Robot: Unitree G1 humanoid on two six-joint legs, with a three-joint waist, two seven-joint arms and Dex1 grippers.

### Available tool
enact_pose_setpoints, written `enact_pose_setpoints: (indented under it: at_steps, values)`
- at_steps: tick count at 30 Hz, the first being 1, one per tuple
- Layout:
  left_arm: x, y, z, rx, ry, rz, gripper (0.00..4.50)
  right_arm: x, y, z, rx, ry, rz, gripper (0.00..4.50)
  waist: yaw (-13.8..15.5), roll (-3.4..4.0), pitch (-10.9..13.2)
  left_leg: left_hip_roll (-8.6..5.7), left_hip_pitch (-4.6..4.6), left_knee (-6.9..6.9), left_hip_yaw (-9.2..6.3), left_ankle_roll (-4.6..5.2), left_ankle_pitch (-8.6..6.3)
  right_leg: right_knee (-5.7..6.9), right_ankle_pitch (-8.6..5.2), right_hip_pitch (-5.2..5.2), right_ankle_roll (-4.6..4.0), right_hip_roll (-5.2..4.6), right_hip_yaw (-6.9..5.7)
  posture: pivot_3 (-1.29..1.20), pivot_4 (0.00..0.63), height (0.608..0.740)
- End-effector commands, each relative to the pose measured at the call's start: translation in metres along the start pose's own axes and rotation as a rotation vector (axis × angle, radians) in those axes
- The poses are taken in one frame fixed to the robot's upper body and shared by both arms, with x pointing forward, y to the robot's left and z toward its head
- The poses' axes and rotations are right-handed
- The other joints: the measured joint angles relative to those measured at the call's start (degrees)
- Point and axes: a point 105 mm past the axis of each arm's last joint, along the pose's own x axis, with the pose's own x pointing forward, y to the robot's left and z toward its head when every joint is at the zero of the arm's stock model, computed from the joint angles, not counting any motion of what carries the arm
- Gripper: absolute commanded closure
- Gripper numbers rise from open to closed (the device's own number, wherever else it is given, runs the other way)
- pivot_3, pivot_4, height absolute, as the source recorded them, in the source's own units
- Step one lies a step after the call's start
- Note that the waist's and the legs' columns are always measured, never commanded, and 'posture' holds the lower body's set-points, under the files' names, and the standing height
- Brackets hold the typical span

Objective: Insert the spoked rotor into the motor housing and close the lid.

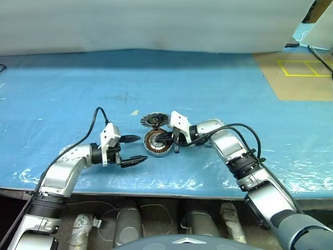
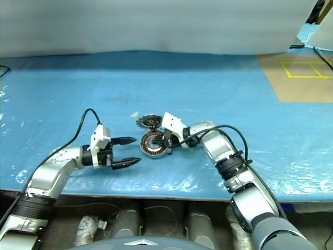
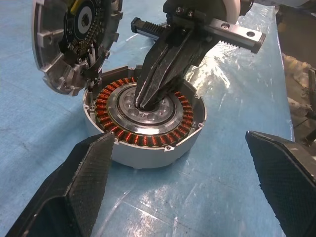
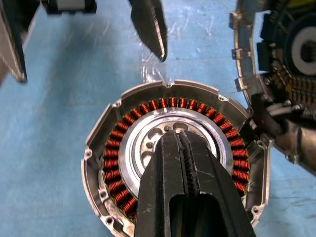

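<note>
The motor housing point(image 4: 175, 163) is probed by the closed right hand point(image 4: 180, 140); centred, gentle pressure is advised, left hand point(image 1: 132, 150) spread apart.

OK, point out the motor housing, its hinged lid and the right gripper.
motor housing point(image 4: 111, 173): right wrist view, on the copper windings.
lid point(image 3: 59, 74): left wrist view, on its grey metal rim.
right gripper point(image 3: 148, 101): left wrist view, at the shut fingertips.
</note>
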Motion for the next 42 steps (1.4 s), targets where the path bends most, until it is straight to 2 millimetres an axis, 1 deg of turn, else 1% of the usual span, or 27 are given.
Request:
enact_pose_setpoints:
  at_steps: [1,2,3,4,5,6,7,9,10,12,15,16,17,20,22,23,29,33,36,39,42]
  values:
    - [0.003,0.000,0.005,0.016,-0.016,-0.016,0.00,-0.003,-0.002,-0.009,0.055,-0.004,-0.041,4.48,0.01,0.00,0.00,0.00,0.09,0.01,0.00,0.00,0.00,0.00,-0.03,0.08,0.05,0.00,0.00,0.00,0.150,0.740]
    - [0.003,0.000,0.005,0.019,-0.015,-0.019,0.00,-0.007,-0.005,-0.003,0.079,-0.033,-0.054,4.48,0.02,-0.01,0.00,0.00,0.12,0.02,0.00,0.00,0.00,0.00,-0.16,0.10,0.27,0.00,0.01,0.00,0.150,0.740]
    - [0.004,0.000,0.006,0.021,-0.022,-0.019,0.00,-0.017,-0.007,0.005,0.120,-0.081,-0.059,4.48,0.10,0.00,0.00,0.00,0.12,0.02,0.00,0.00,0.00,0.00,-0.21,0.10,0.37,0.00,0.02,0.00,0.150,0.740]
    - [0.005,-0.001,0.008,0.011,-0.038,-0.022,0.00,-0.034,-0.010,0.014,0.171,-0.137,-0.077,4.48,0.20,0.00,0.00,0.00,0.10,0.02,0.00,0.01,0.00,0.00,-0.21,0.10,0.37,0.00,0.03,0.00,0.150,0.740]
    - [0.006,-0.001,0.010,0.003,-0.050,-0.024,0.00,-0.045,-0.011,0.020,0.205,-0.174,-0.085,4.48,0.59,0.01,0.02,0.01,0.05,0.04,-0.01,0.01,0.00,0.00,-0.21,0.10,0.37,-0.01,0.03,0.00,0.150,0.740]
    - [0.007,-0.002,0.011,0.000,-0.056,-0.031,0.00,-0.063,-0.010,0.023,0.223,-0.192,-0.089,4.48,0.72,0.01,0.02,0.02,-0.07,0.06,-0.03,0.01,0.00,-0.01,-0.16,0.06,0.29,-0.04,0.03,0.00,0.150,0.740]
    - [0.008,-0.003,0.012,0.000,-0.057,-0.036,0.00,-0.074,-0.008,0.024,0.231,-0.195,-0.090,4.48,1.00,0.01,0.02,0.01,-0.09,0.06,-0.02,0.01,0.00,-0.01,-0.04,0.04,0.09,-0.08,0.04,0.00,0.150,0.740]
    - [0.009,-0.003,0.015,0.000,-0.073,-0.036,0.00,-0.097,-0.002,0.022,0.272,-0.176,-0.081,4.48,1.51,0.01,0.02,0.01,-0.14,0.02,-0.02,0.02,0.00,-0.08,0.00,0.02,0.03,-0.09,0.05,0.00,0.150,0.740]
    - [0.010,-0.001,0.017,0.000,-0.083,-0.034,0.00,-0.109,-0.003,0.020,0.293,-0.164,-0.095,4.48,1.59,0.00,0.01,0.00,-0.14,-0.02,-0.02,0.02,0.00,-0.10,0.00,0.02,0.04,-0.08,0.03,0.00,0.150,0.740]
    - [0.011,0.000,0.019,-0.001,-0.092,-0.032,0.00,-0.120,-0.004,0.018,0.313,-0.151,-0.113,4.48,1.61,0.00,0.01,0.00,-0.11,-0.05,-0.01,0.01,0.00,-0.10,-0.02,0.02,0.05,0.03,0.02,0.00,0.150,0.740]
    - [0.017,0.000,0.023,0.005,-0.108,-0.049,0.00,-0.143,-0.023,0.008,0.244,-0.045,-0.218,4.48,1.23,0.01,0.01,0.01,-0.07,-0.03,0.01,0.01,0.00,-0.08,-0.07,0.00,0.12,0.06,0.03,0.00,0.150,0.740]
    - [0.019,0.000,0.024,0.009,-0.114,-0.054,0.00,-0.150,-0.028,0.003,0.216,0.001,-0.238,4.48,1.28,0.01,0.01,0.01,-0.06,0.01,0.01,0.01,0.00,-0.07,-0.18,-0.02,0.33,0.05,0.03,0.00,0.150,0.740]
    - [0.020,0.000,0.024,0.009,-0.118,-0.057,0.00,-0.154,-0.031,-0.001,0.194,0.040,-0.242,4.48,1.30,0.01,0.01,0.00,-0.07,0.03,0.01,0.01,0.00,-0.07,-0.22,-0.01,0.42,0.04,0.03,0.00,0.150,0.740]
    - [0.023,0.000,0.024,0.006,-0.118,-0.063,0.00,-0.161,-0.036,-0.007,0.159,0.100,-0.221,3.88,1.33,0.01,0.01,-0.04,-0.10,0.08,0.03,0.02,0.01,-0.06,-0.23,0.00,0.43,-0.01,0.04,0.00,0.150,0.740]
    - [0.025,0.000,0.022,0.008,-0.115,-0.065,0.00,-0.165,-0.042,-0.008,0.150,0.125,-0.212,3.24,1.33,0.01,0.01,-0.02,-0.10,0.05,0.03,0.02,0.01,-0.06,-0.10,-0.01,0.21,0.01,0.02,0.00,0.150,0.740]
    - [0.026,0.000,0.023,0.010,-0.116,-0.063,0.00,-0.167,-0.044,-0.011,0.131,0.154,-0.202,2.83,1.32,0.02,0.01,-0.01,-0.11,0.03,0.03,0.02,0.01,-0.06,-0.03,-0.02,0.09,0.02,0.02,0.00,0.150,0.740]
    - [0.026,0.003,0.024,0.019,-0.122,-0.042,0.00,-0.172,-0.053,-0.024,0.082,0.267,-0.173,0.83,1.42,0.01,0.01,-0.02,-0.27,0.05,0.03,0.03,0.01,-0.07,-0.01,-0.10,0.04,0.01,-0.01,0.00,0.150,0.740]
    - [0.023,0.001,0.021,0.014,-0.117,-0.032,0.00,-0.174,-0.055,-0.034,0.046,0.329,-0.151,0.83,1.37,0.01,0.01,-0.02,-0.27,0.08,0.03,0.03,0.01,-0.05,-0.01,-0.10,0.03,0.01,-0.02,0.00,0.150,0.740]
    - [0.023,0.002,0.019,0.015,-0.112,-0.008,0.00,-0.176,-0.054,-0.035,0.062,0.320,-0.130,0.83,1.34,0.01,0.01,-0.01,-0.26,0.08,0.03,0.03,0.01,-0.04,-0.01,-0.10,0.03,0.01,-0.02,0.00,0.150,0.740]
    - [0.024,0.000,0.017,0.018,-0.109,-0.008,0.00,-0.181,-0.054,-0.044,0.054,0.366,-0.136,0.83,1.39,0.01,0.01,-0.01,-0.27,0.09,0.02,0.03,0.01,-0.04,-0.01,-0.10,0.03,0.01,-0.03,0.00,0.150,0.740]
    - [0.024,0.000,0.017,0.013,-0.112,-0.004,0.00,-0.183,-0.056,-0.046,0.061,0.368,-0.144,0.83,1.39,0.01,0.01,-0.01,-0.27,0.10,0.02,0.03,0.01,-0.04,0.00,-0.10,0.03,0.01,-0.03,0.00,0.150,0.740]
